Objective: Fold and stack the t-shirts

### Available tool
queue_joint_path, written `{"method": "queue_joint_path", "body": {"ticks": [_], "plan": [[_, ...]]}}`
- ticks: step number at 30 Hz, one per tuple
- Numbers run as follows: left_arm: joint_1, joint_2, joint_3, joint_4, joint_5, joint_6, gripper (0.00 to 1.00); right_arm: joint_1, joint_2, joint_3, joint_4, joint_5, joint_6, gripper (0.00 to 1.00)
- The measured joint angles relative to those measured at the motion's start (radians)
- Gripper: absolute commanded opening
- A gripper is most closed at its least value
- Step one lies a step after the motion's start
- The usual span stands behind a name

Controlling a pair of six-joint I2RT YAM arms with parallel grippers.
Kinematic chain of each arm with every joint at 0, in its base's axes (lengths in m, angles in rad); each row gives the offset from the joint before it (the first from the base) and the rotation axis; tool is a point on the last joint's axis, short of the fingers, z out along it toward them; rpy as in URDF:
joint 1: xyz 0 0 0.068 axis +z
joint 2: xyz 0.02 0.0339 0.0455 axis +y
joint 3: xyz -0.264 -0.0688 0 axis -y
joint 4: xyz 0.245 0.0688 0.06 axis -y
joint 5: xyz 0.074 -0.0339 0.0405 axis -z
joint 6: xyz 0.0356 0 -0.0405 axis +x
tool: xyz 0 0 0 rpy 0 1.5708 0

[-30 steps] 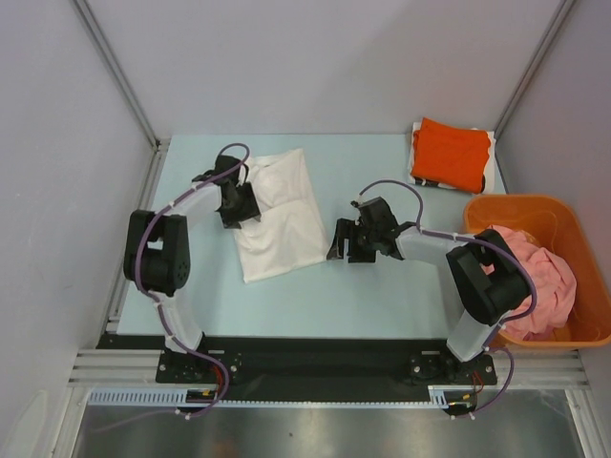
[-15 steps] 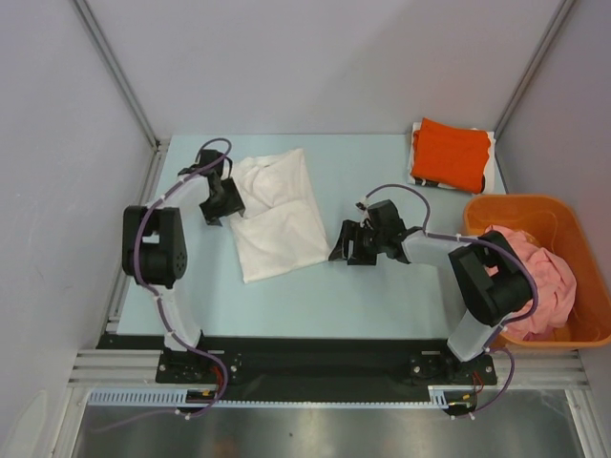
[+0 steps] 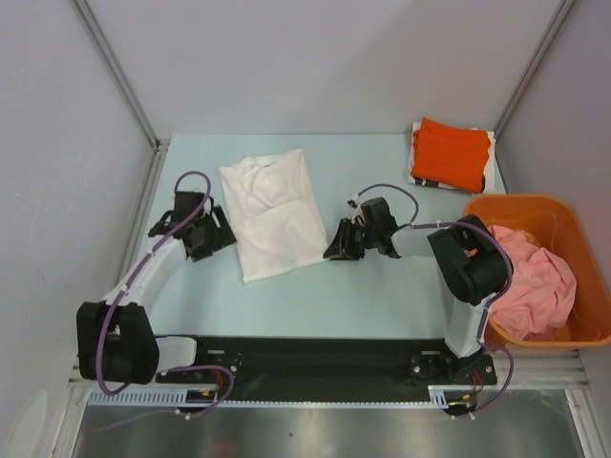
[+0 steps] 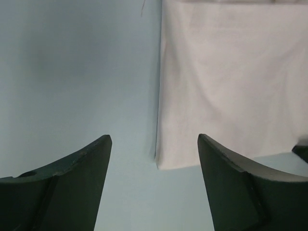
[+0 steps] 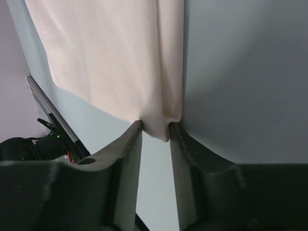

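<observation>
The white t-shirt (image 3: 277, 215) lies folded on the table, left of centre, its print hidden. My left gripper (image 3: 222, 232) is open and empty just left of it. In the left wrist view the shirt (image 4: 231, 82) has its near corner ahead, between my open fingers (image 4: 153, 137). My right gripper (image 3: 330, 253) is at the shirt's near right corner. In the right wrist view it (image 5: 156, 126) is shut on that corner of the white cloth (image 5: 110, 53). The orange t-shirt (image 3: 451, 153) lies folded at the back right. The pink t-shirt (image 3: 539, 277) is crumpled in the basket.
The rigid orange basket (image 3: 573, 215) stands at the right edge of the table. A white cloth edge (image 3: 420, 178) shows under the orange shirt. Grey walls enclose the table on the left, the back and the right.
My left gripper has let go of the white shirt and drawn back to the near left of it. My right gripper has closed on the shirt's near right corner.
</observation>
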Motion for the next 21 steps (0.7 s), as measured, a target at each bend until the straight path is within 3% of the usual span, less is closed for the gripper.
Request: {"method": "queue_joint_path", "body": {"ticks": [4,8,11,21], "plan": [[-0.021,-0.060,-0.153,0.012,0.056,-0.040,0.73,-0.008,0.020,0.000,0.014,-0.007,0.010,0.21],[-0.121,-0.155,-0.293,0.038,0.089,-0.113,0.70,-0.012,0.026,-0.011,0.038,-0.009,0.020,0.14],[-0.174,-0.220,-0.361,0.061,0.100,-0.160,0.67,-0.013,0.026,-0.024,0.061,-0.010,0.027,0.11],[-0.180,-0.249,-0.474,0.154,0.094,-0.211,0.52,-0.013,0.026,-0.051,0.114,-0.013,0.043,0.06]]}}
